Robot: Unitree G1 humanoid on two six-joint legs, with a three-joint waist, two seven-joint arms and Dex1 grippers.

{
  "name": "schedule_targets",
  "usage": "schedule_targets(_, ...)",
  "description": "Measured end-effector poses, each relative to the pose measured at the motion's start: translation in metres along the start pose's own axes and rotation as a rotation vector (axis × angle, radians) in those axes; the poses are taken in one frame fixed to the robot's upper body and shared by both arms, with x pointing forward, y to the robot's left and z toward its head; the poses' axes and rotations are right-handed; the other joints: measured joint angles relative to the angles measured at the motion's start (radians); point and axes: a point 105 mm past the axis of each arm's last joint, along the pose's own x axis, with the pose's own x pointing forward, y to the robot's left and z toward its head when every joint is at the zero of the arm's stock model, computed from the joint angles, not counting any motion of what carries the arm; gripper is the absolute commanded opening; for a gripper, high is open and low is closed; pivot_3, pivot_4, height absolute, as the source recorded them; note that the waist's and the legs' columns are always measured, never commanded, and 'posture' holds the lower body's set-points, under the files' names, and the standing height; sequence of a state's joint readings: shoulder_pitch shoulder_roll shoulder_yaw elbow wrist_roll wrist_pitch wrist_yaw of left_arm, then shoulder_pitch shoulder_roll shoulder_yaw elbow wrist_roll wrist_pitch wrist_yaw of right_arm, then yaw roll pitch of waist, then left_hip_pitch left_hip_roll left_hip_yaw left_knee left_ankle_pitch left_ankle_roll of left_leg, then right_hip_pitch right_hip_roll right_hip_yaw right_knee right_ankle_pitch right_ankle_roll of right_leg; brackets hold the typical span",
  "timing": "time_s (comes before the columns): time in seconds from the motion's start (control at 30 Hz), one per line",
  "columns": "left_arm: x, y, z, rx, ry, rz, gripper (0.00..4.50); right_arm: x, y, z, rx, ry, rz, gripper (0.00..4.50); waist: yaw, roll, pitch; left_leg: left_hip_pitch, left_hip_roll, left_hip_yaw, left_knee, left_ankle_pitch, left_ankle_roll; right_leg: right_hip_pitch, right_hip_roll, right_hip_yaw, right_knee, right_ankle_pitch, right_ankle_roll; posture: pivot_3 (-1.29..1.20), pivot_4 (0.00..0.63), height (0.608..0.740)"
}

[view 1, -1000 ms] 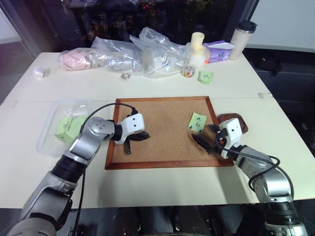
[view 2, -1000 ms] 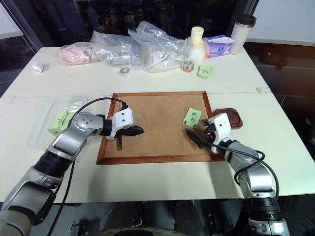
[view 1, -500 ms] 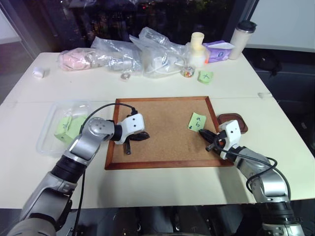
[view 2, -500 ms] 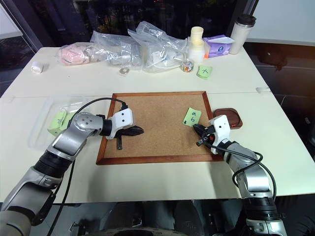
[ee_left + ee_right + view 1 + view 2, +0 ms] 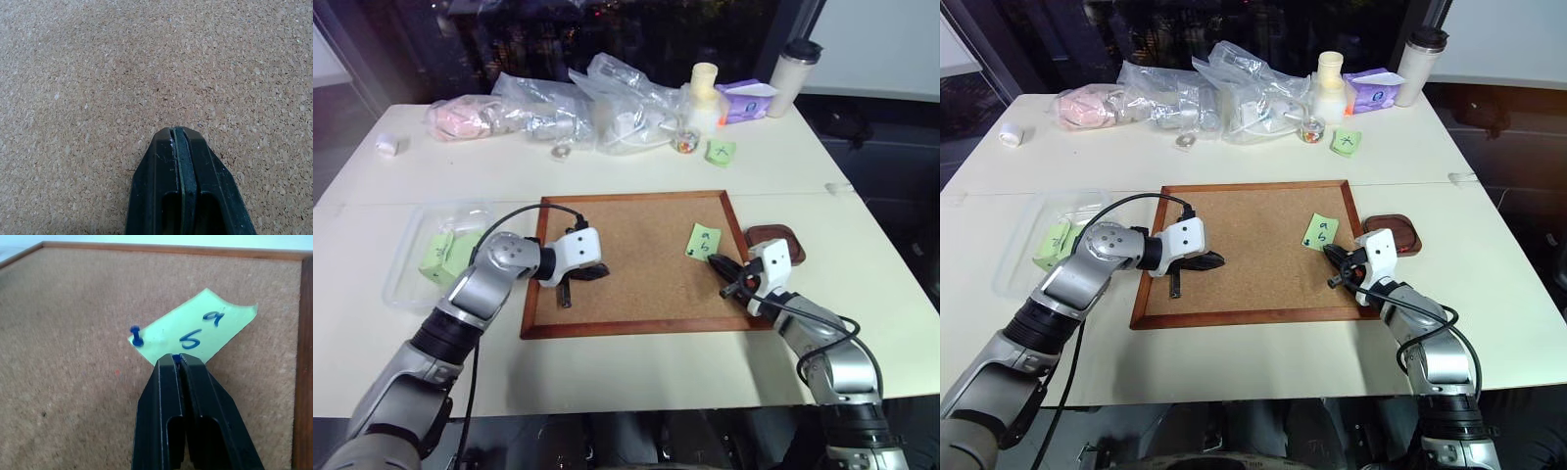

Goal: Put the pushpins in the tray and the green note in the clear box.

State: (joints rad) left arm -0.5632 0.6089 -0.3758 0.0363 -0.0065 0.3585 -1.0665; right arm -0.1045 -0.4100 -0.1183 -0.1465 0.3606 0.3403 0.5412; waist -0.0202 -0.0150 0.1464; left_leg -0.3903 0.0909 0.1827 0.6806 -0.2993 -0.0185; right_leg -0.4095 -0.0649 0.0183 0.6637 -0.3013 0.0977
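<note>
The green note (image 5: 704, 242) marked "a 5" lies on the corkboard (image 5: 636, 294) near its right edge. A blue pushpin (image 5: 136, 336) stands in one corner of the note. My right gripper (image 5: 176, 357) is shut at the note's near edge, and a speck of blue pin head shows between its tips. Behind that wrist, the brown tray (image 5: 788, 236) sits just off the board's right side. My left gripper (image 5: 176, 129) is shut with nothing in it, low over bare cork at the board's left. The clear box (image 5: 416, 264) lies at the far left with pale green notes inside.
Along the table's back edge are soft plastic bags (image 5: 607, 103), a small glass jar (image 5: 685, 144), a green note marked "x" (image 5: 722, 151), a white bottle (image 5: 706, 93), a purple pack (image 5: 749, 101) and a tumbler (image 5: 797, 76).
My right gripper has gone from open to shut and has crept up to the near edge of the green note. The left arm has stayed still.
</note>
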Motion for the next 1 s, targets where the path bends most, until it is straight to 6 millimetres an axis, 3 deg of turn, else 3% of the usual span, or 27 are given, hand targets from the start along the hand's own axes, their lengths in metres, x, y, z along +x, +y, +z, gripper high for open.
schedule_targets(0.13, 0.000, 0.000, 0.000, 0.004, 0.004, 0.000, 0.00, -0.004, -0.006, 0.021, -0.027, -0.070, -0.032, 0.05, 0.000, -0.001, -0.001, 0.000, 0.000, 0.000, 0.000, 0.000, 0.000, 0.000, 0.000, 0.000, 0.000, 0.000, 0.000, 0.00, 0.150, 0.734)
schedule_targets(0.4, 0.000, 0.000, -0.001, 0.005, 0.005, 0.000, 0.00, -0.007, -0.014, 0.022, -0.022, -0.075, -0.073, 0.05, 0.000, -0.001, -0.001, 0.000, 0.000, 0.000, 0.000, 0.000, 0.000, 0.000, 0.000, 0.000, 0.000, 0.000, 0.000, 0.00, 0.150, 0.734)
schedule_targets(0.67, 0.000, 0.000, 0.000, 0.004, 0.003, 0.002, 0.00, -0.029, -0.089, 0.013, -0.062, -0.015, -0.368, 0.05, -0.001, 0.000, -0.001, 0.001, 0.000, 0.000, 0.000, 0.000, 0.000, 0.000, 0.000, 0.000, 0.000, 0.000, 0.000, 0.00, 0.150, 0.734)
schedule_targets(0.87, 0.000, 0.000, 0.000, 0.003, 0.003, 0.002, 0.00, -0.031, -0.106, -0.005, -0.055, 0.038, -0.407, 0.05, 0.000, 0.001, -0.001, 0.001, 0.000, 0.000, 0.000, 0.000, 0.000, 0.001, 0.000, 0.000, 0.000, 0.000, 0.000, 0.00, 0.150, 0.734)
schedule_targets(1.0, 0.000, 0.000, -0.001, 0.003, 0.003, 0.002, 0.00, -0.032, -0.110, -0.007, -0.061, 0.039, -0.406, 1.93, -0.001, 0.001, -0.002, 0.001, 0.000, 0.000, 0.000, 0.000, 0.000, 0.001, 0.000, 0.000, 0.000, 0.000, 0.000, 0.00, 0.150, 0.734)
